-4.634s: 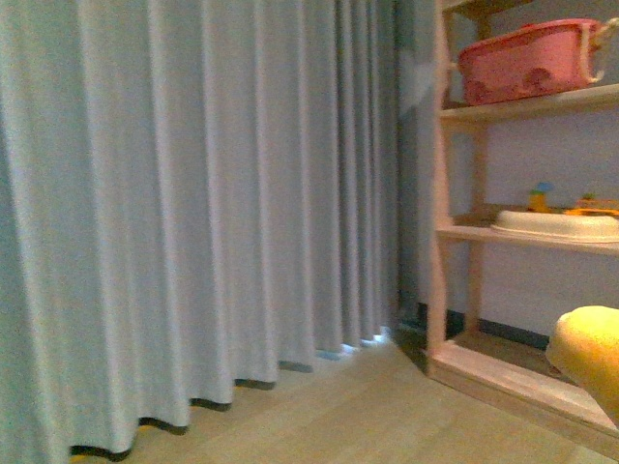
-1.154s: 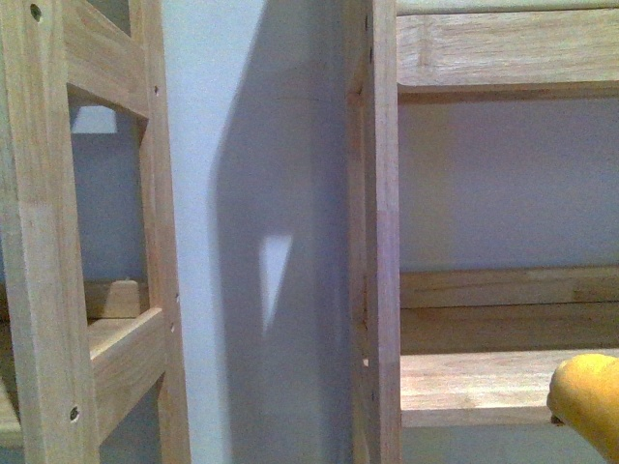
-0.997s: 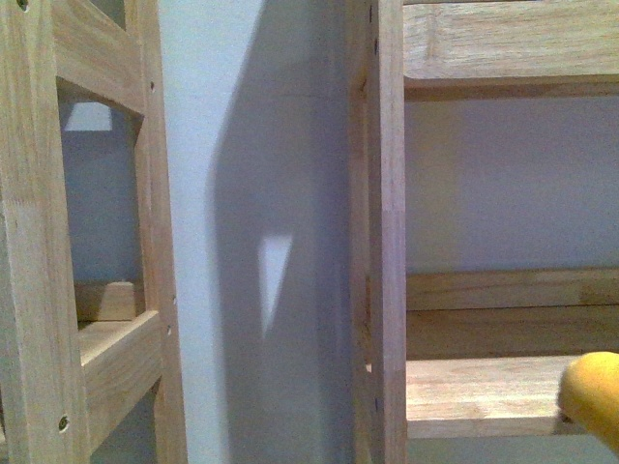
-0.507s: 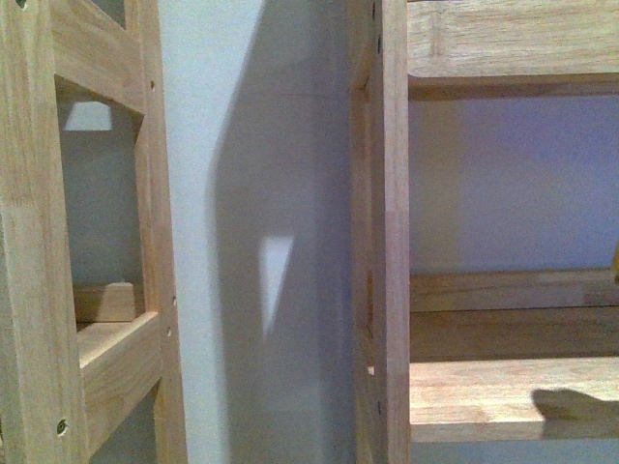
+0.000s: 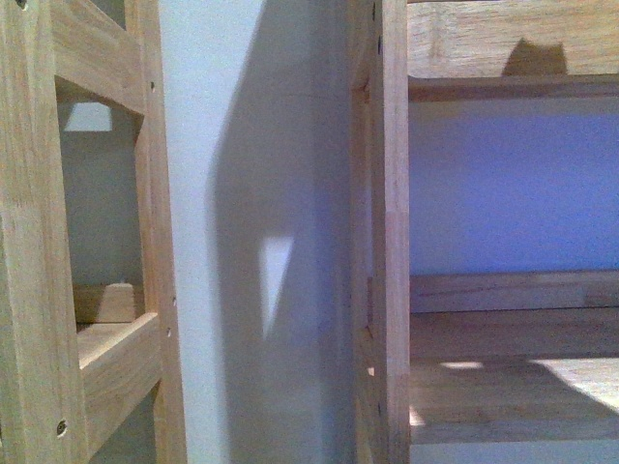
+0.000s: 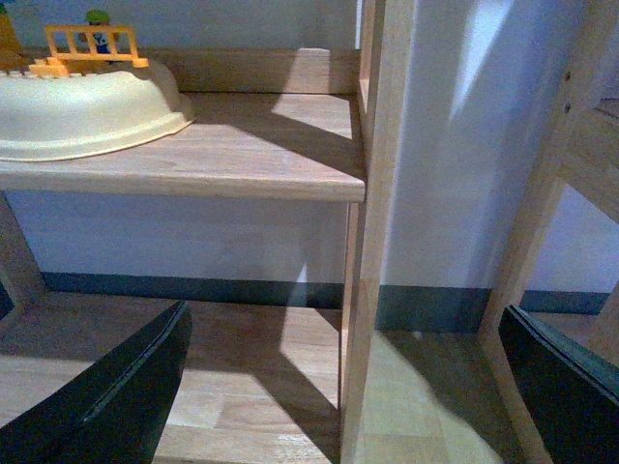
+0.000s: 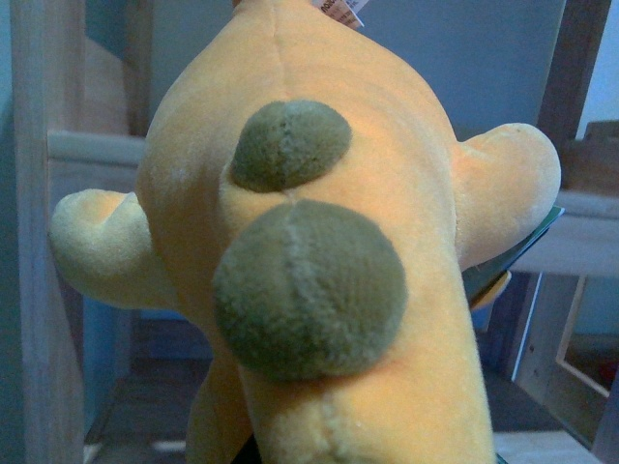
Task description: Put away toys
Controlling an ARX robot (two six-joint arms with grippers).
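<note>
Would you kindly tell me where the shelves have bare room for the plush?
The middle shelf is bare between the playset and the post. The bottom board beneath it is bare too, as is the plank right of the upright in the front view. Only the playset's end is crowded. The plush fills the right wrist view.

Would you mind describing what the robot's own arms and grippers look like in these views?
Only the left gripper shows: its two fingers are matte black, flat, angular wedges. No cables or markings are visible. The front view shows neither arm, and the plush toy fills the right wrist view, hiding that gripper.
</note>
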